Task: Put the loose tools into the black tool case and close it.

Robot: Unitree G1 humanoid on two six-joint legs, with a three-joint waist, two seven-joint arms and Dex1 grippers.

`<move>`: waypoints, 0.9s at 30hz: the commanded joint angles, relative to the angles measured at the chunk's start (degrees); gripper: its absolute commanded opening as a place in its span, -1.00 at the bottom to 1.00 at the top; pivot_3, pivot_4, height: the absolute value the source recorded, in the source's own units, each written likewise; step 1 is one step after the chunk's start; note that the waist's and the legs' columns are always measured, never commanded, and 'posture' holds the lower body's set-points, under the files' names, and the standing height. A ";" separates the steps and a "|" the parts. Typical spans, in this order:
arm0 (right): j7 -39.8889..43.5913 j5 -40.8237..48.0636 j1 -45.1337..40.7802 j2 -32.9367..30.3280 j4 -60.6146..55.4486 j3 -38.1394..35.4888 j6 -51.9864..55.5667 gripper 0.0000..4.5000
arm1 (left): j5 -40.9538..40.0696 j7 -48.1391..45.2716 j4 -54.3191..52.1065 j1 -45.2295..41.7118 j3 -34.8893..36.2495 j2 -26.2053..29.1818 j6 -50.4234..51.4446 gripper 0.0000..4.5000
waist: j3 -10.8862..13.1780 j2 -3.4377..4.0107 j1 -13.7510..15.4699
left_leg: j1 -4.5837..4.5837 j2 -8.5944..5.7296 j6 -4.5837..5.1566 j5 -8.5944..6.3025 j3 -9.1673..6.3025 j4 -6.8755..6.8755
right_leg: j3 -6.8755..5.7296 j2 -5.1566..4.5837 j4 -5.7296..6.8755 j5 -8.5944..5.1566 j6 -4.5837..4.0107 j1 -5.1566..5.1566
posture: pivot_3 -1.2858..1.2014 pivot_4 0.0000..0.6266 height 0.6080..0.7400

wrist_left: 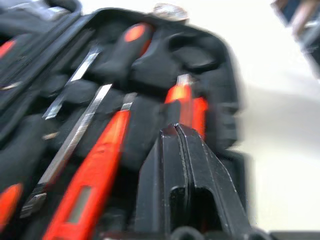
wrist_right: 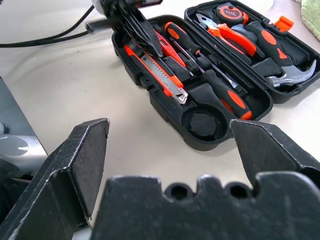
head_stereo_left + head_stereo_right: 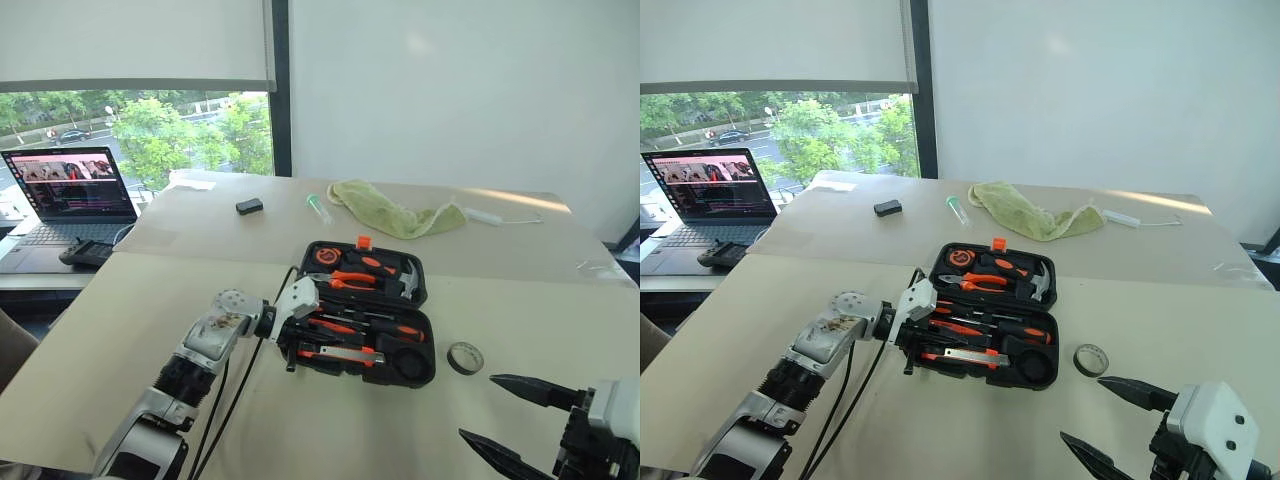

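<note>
The black tool case [image 3: 365,312] lies open near the middle of the pale surface [image 3: 120,330], its lid half away from the robot and its orange latch [image 3: 364,241] at the far edge of the lid. The near half looks almost full: two long screwdrivers [image 2: 202,65] sit in their slots, a small orange screwdriver [image 2: 162,44] lies near them, and the black-and-orange utility knife [image 2: 157,74] rests along the near edge. The round recess [image 2: 202,123] at the right end of that half is empty.

The small grey tape ring [image 3: 465,357] lies on the surface just beside the case's right end, not yet put away. It appears to be the only loose tool left out, and it probably belongs in that empty round recess.

The left end effector [image 3: 292,352] is at the left end of the case's near half, its fingers pressed together with nothing between them, the tips low over the knife's end; whether they touch it I cannot tell. The right end effector [image 3: 505,415] hangs near the robot, right of the case, its jaws spread wide and empty, the ring not far ahead of it.

So, by my judgement, most of the packing is done. What is left is to seat the ring and then fold the lid over and latch it.
</note>
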 commanded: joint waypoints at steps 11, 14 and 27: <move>-4.68 3.11 -2.56 -5.00 -0.37 0.52 3.95 1.00 | 9.62 3.61 7.04 7.93 -8.70 -0.39 -13.53 -0.99 | -0.95 0.33 0.01 | 0.90 0.05 0.06 -0.07 -0.01 -0.23 | 0.01 -0.25 -0.14 -0.37 -0.44 0.87 | 0.03 -0.52 1.00; -7.90 3.63 -5.91 -7.12 0.73 2.31 6.48 1.00 | 7.32 4.26 7.11 7.78 -6.41 -1.62 -13.42 -0.99 | -1.09 0.38 0.08 | 1.10 0.02 0.12 -0.12 -0.01 -0.30 | -0.08 -0.55 -0.12 -0.49 -0.39 1.04 | 0.03 -0.52 1.00; -22.80 3.28 -24.90 -20.63 10.02 13.51 27.01 1.00 | -21.35 0.14 -25.69 6.94 11.11 9.08 14.89 -0.36 | -0.68 0.44 -1.33 | 0.06 -0.03 -0.06 0.02 -0.02 -0.23 | -0.06 -0.39 0.09 -0.18 -0.08 -0.07 | 0.03 -0.52 1.00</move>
